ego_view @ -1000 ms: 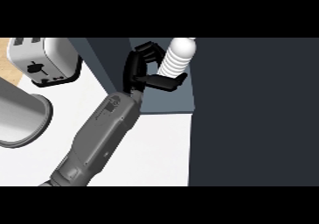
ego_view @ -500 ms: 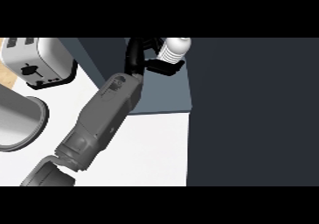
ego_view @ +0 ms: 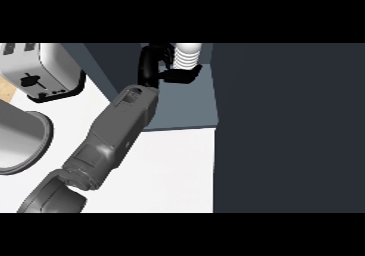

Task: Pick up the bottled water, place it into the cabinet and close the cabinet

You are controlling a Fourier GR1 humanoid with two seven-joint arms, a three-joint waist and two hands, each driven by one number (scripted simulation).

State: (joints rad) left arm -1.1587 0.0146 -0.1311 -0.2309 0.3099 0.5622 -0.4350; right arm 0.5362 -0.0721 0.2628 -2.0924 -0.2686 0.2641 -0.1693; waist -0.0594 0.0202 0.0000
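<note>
Left hand [ego_view: 157,64] curled around the bottled water [ego_view: 189,55], bottle at the view's top edge over the grey cabinet shelf [ego_view: 186,107], dark cabinet door [ego_view: 288,130] just beside it, toaster [ego_view: 39,70] and metal pot [ego_view: 11,137] close together on the counter [ego_view: 163,170].

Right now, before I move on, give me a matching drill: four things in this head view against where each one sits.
Things:
1. bottled water
2. toaster
3. grey pot
4. grey forearm

Places:
A. left edge, below the toaster
B. top left corner
C. diagonal across the middle
D. top centre, inside the curled black hand

Pairs: 1-D, 2-B, 3-A, 4-C
</note>
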